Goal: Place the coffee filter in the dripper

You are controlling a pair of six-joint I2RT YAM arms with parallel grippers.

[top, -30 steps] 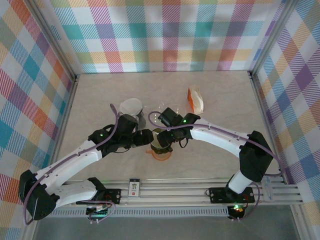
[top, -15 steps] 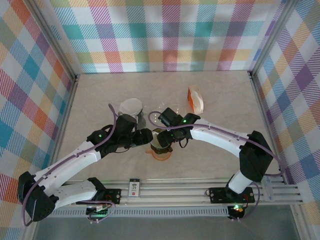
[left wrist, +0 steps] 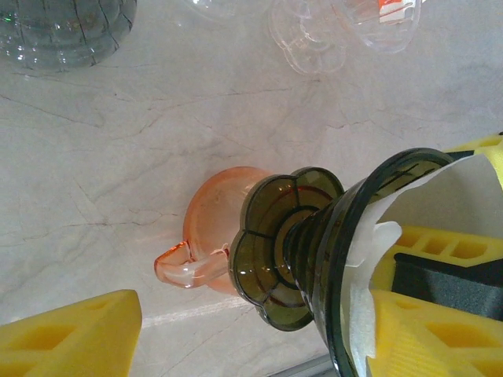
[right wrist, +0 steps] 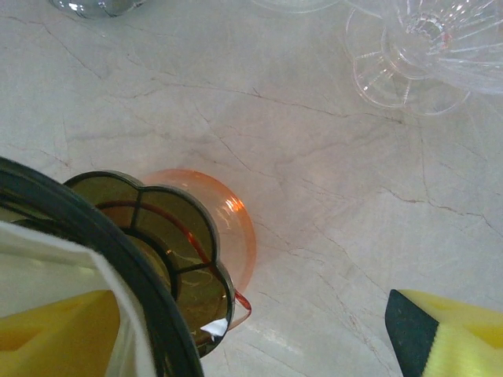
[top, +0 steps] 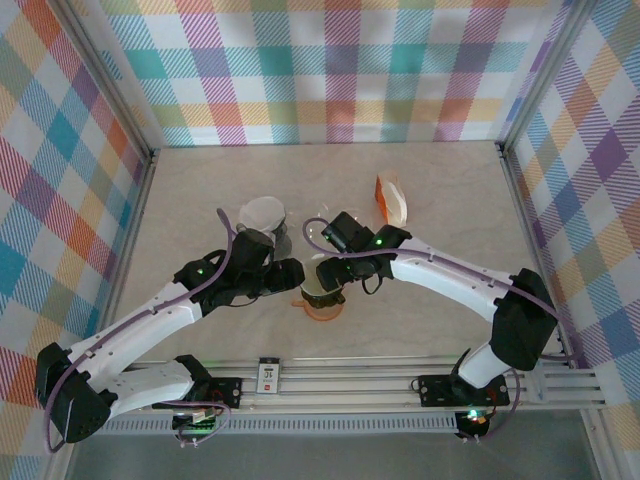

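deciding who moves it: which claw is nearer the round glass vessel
Left. The left claw sits just on the near side of the round glass vessel; the right claw is farther to the right, at the dark dripper.

Inspection of the top external view finds one marking that can be partly read: a small white tag [top: 268,377] fixed to the metal rail [top: 400,385] at the lower centre of the frame. It carries dark characters that appear to read "31", with a red mark beneath; the reading is not certain. The orange packet [top: 390,200] on the surface [top: 200,190] bears no legible print. The wrist views show no readable text.
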